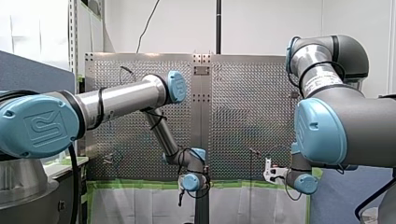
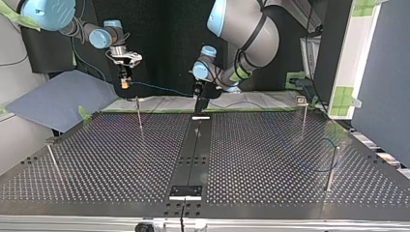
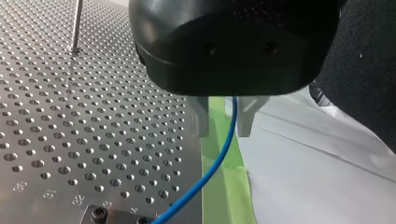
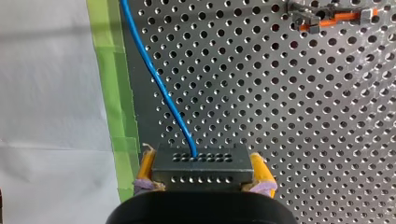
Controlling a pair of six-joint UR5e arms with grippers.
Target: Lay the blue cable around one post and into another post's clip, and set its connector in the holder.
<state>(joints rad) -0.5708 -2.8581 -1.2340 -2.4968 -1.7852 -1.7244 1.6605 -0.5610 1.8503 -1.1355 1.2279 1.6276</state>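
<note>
The blue cable (image 4: 159,84) runs out of a black connector (image 4: 201,168), and my right gripper (image 4: 201,179) is shut on that connector with its yellow pads (image 4: 145,165). In the top view my right gripper (image 2: 125,83) hangs over the board's far edge at the left. From it the cable (image 2: 159,88) stretches across to my left gripper (image 2: 198,104) near the middle strip. In the left wrist view the cable (image 3: 219,158) passes between my left gripper's (image 3: 223,126) metal fingers (image 3: 201,116), which stand apart with a gap on either side of it.
Thin posts stand on the perforated board (image 2: 106,159): one (image 2: 139,116) near my right gripper, another (image 2: 52,162) at the top view's left, and two (image 2: 304,121) (image 2: 331,166) at its right. Green tape (image 3: 224,186) and white sheeting border the far edge. An orange clip piece (image 4: 336,18) lies ahead of my right gripper.
</note>
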